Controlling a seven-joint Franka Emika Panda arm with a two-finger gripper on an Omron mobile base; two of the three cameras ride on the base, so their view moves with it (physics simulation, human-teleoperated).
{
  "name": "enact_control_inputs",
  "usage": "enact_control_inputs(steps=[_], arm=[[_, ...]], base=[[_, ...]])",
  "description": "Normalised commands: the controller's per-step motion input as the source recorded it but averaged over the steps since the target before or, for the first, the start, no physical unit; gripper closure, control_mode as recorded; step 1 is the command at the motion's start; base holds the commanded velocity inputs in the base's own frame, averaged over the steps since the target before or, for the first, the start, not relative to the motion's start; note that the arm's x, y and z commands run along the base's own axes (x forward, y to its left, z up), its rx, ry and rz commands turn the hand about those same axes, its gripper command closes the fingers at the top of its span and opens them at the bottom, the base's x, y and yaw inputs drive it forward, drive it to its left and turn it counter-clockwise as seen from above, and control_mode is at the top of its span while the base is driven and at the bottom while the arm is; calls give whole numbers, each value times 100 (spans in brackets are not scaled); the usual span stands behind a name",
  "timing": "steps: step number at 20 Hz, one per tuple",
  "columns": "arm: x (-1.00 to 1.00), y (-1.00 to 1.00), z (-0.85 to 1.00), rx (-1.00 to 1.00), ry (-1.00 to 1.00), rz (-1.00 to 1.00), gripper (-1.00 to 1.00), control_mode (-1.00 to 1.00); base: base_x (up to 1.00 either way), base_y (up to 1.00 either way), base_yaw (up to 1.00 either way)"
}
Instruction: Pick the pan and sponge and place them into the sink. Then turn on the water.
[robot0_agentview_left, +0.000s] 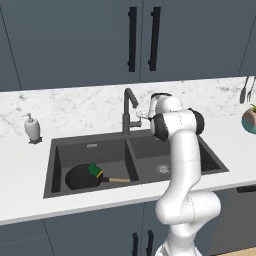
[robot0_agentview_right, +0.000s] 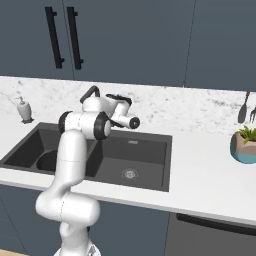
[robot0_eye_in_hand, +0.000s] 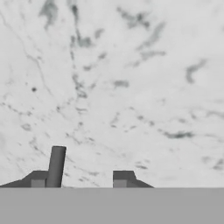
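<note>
The black pan (robot0_agentview_left: 80, 177) lies in the left basin of the dark grey sink (robot0_agentview_left: 150, 150), its wooden handle pointing right. On the pan's right edge rests the green and yellow sponge (robot0_agentview_left: 95, 171). My gripper (robot0_agentview_left: 141, 116) reaches over the sink's back edge to the right side of the tall hooked faucet (robot0_agentview_left: 128, 107). In the hand view my gripper (robot0_eye_in_hand: 80, 179) is open and faces the marble wall. The dark faucet lever (robot0_eye_in_hand: 57, 164) stands between the fingertips, close against the left one and apart from the right one. No water is in view.
A white soap dispenser (robot0_agentview_left: 31, 127) stands on the counter left of the sink. A potted plant (robot0_agentview_right: 245, 145) sits at the far right, with utensils (robot0_agentview_right: 243, 110) hanging on the wall above it. Dark cabinets with black handles hang overhead.
</note>
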Motion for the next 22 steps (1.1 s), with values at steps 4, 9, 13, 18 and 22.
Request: enact_control_inputs(steps=[4,9,13,18,22], arm=[[0,-59,-47,0,10,0,100,-100],[-10,-64,-52,0,6,0,100,-100],[-37,-62,-44,0,0,0,100,-100],[-63,-64,-11,4,0,0,100,-100],[-67,-50,29,15,-8,0,100,-100]], base=[[0,0,0],[0,0,0],[0,0,0],[0,0,0],[0,0,0]])
